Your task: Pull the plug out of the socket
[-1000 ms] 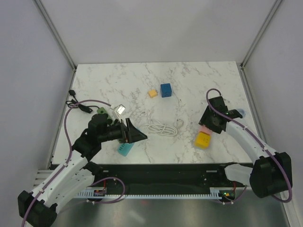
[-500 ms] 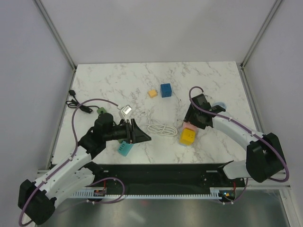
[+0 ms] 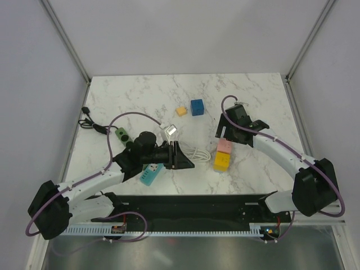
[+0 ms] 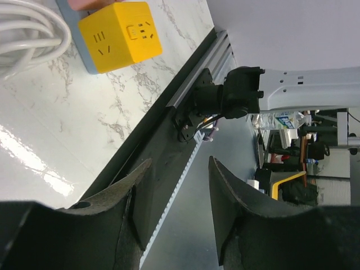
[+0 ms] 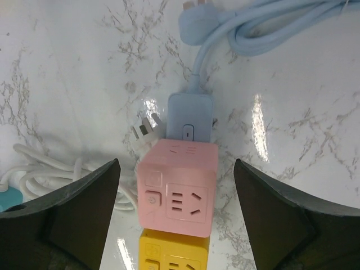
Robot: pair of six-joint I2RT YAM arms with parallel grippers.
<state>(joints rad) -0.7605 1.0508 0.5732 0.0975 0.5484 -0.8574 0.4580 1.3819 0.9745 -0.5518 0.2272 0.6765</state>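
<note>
Yellow cube (image 5: 171,250) against pink socket cube (image 5: 179,183), white cable (image 4: 34,39) along one flank.

Table (image 3: 259,93): white marble, grey veining. Pink socket cube (image 5: 178,188); yellow socket cube (image 5: 171,254) at its 6 o'clock. Pale blue cord (image 5: 270,25). White cable (image 3: 194,153). Blue cube (image 3: 197,107); orange block (image 3: 181,111) at its 9 o'clock. Teal power strip (image 3: 148,179). Green block (image 3: 121,135). Black fingers (image 5: 62,225).
</note>
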